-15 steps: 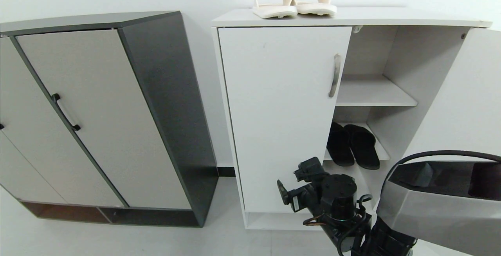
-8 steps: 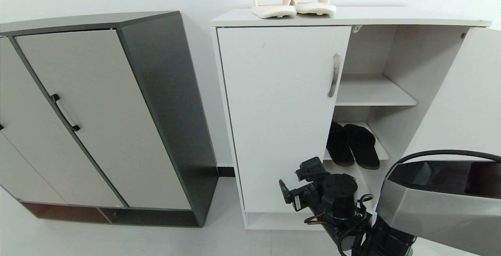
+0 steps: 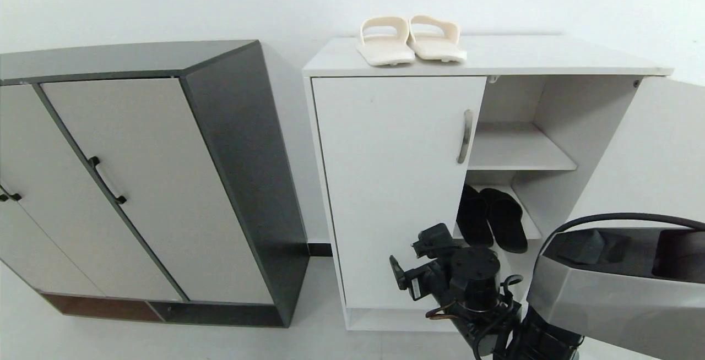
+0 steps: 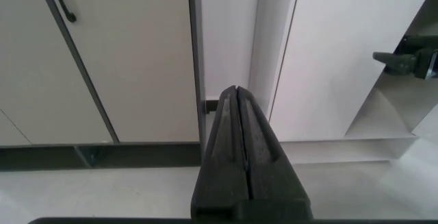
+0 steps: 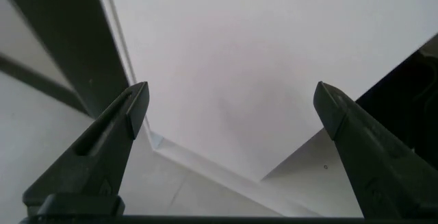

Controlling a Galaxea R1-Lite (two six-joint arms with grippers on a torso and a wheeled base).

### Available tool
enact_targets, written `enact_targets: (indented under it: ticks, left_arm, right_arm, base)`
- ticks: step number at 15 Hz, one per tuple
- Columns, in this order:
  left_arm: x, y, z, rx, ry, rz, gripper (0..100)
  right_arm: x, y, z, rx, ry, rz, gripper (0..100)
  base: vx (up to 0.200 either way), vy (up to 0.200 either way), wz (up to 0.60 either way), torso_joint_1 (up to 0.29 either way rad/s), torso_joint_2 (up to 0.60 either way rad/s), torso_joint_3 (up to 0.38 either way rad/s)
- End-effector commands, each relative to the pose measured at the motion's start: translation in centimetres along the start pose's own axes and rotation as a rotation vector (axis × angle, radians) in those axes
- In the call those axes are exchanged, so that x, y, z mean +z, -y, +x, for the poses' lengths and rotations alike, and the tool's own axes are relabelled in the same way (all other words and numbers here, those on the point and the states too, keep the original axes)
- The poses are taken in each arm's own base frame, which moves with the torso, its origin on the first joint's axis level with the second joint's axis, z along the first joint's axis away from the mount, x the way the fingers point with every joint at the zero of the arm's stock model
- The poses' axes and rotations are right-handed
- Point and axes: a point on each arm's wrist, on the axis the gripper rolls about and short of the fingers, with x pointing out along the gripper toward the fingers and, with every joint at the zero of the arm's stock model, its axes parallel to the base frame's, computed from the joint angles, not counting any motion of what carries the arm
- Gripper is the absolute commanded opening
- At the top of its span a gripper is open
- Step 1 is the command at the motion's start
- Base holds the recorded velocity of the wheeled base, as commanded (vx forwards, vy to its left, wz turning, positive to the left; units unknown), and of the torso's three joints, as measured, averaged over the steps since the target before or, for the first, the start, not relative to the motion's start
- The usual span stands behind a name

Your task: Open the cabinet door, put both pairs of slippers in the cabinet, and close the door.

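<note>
Cream slippers [image 3: 410, 41] sat at the back edge of the white cabinet [image 3: 551, 57] top, black slippers [image 3: 492, 218] on its lower shelf, with the left gripper [image 4: 237, 92] clenched and the right gripper [image 5: 231, 94] spread wide.

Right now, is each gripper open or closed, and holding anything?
Left gripper: closed, holding nothing.
Right gripper: open, holding nothing.

2 cabinets are counted: white cabinet [image 3: 396, 184] centre-right & grey cabinet [image 3: 242, 156] left. 2 pairs of slippers are counted: cream pair [image 3: 410, 46] top centre, black pair [image 3: 492, 219] lower right.
</note>
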Motion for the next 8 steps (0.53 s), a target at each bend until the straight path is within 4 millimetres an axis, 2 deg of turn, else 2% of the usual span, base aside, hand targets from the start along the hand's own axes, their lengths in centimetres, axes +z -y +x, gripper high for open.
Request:
enact_targets:
  ticks: [1, 8]
  left_arm:
    - [-0.01, 0.00, 0.01, 0.000, -0.003, 0.000, 0]
    - [-0.01, 0.00, 0.01, 0.000, -0.003, 0.000, 0]
  right_arm:
    - [-0.02, 0.04, 0.01, -0.002, -0.001, 0.000, 100]
    - [-0.03, 0.04, 0.01, -0.002, -0.002, -0.002, 100]
  base:
    - [0.000, 0.000, 0.00, 0.105, -0.47, -0.344]
    - [0.000, 0.000, 0.00, 0.134, -0.46, -0.330]
